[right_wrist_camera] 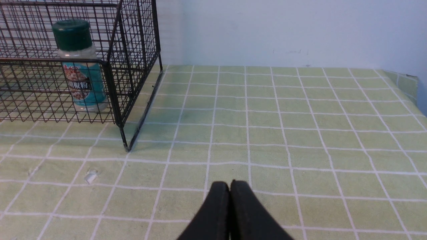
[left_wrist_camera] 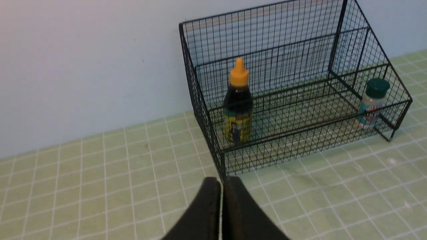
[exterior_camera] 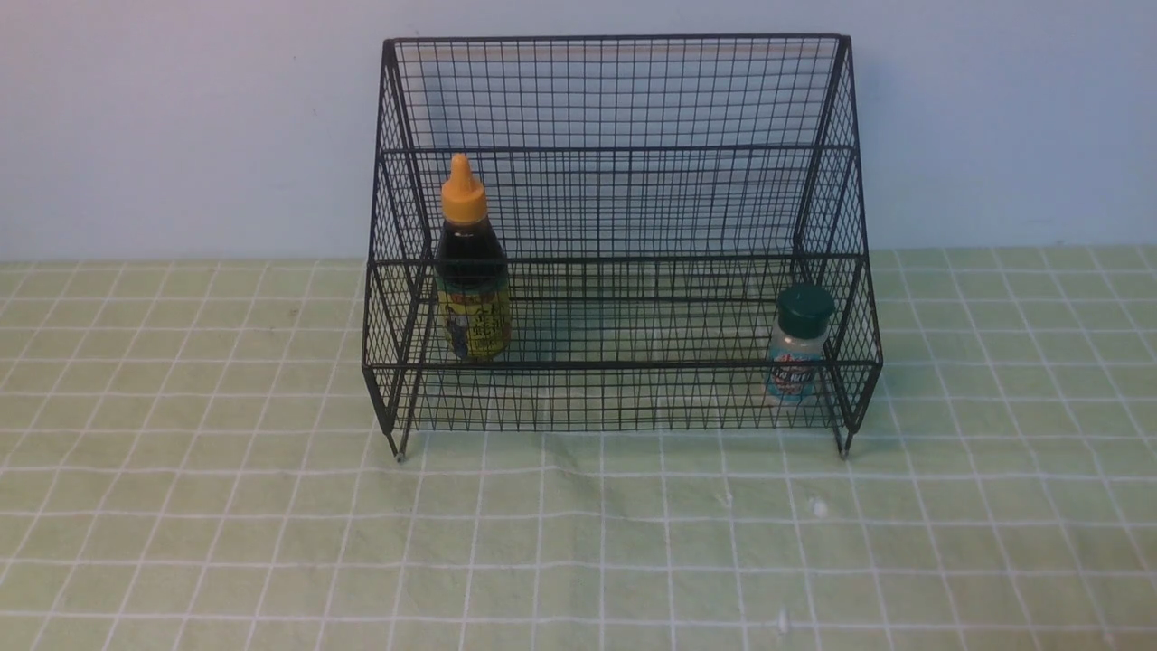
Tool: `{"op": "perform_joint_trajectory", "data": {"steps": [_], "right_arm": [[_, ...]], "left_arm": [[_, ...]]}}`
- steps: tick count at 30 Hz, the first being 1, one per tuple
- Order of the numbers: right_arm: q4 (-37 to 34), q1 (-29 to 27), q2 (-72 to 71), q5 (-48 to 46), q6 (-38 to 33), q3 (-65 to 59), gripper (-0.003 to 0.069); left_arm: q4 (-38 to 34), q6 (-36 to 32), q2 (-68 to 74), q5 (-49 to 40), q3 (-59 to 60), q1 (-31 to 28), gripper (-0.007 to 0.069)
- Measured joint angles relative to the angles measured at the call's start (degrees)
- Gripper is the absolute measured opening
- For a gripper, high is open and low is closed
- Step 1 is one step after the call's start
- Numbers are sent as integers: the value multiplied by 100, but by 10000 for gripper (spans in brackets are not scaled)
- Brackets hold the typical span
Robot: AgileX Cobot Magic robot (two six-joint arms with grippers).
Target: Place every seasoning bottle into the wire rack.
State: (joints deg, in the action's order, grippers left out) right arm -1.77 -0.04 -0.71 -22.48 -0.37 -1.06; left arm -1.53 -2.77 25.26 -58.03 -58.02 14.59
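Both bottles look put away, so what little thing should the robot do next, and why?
Probably just keep both arms back: the sauce bottle and the green-capped shaker are inside the wire rack, and both grippers, left and right, are shut on nothing.

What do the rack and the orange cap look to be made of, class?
Wire rack: probably metal wire, coated satin black; thin crossing strands form its mesh.
Orange pointed cap: likely moulded plastic, smooth, judging by its even colour.

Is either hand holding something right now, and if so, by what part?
Nothing is held: the left hand and right hand are both shut and empty.
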Motion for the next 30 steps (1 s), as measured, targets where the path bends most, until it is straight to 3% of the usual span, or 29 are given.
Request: {"op": "perform_joint_trajectory", "data": {"steps": [7, 13, 17, 21, 30], "right_arm": [[0, 0, 0, 0, 0, 0, -14], [0, 0, 0, 0, 1, 0, -14], [0, 0, 0, 0, 1, 0, -14], [0, 0, 0, 0, -5, 0, -14], [-1, 0, 0, 8, -5, 0, -14]], "left_arm": [[77, 18, -77, 152, 502, 0, -6], [247, 48, -390, 1519, 1609, -64, -6], [153, 49, -1126, 2797, 2962, -500, -6], [-14, 49, -1875, 3520, 4307, -983, -6], [-26, 54, -2589, 3735, 5950, -1241, -6]]}}
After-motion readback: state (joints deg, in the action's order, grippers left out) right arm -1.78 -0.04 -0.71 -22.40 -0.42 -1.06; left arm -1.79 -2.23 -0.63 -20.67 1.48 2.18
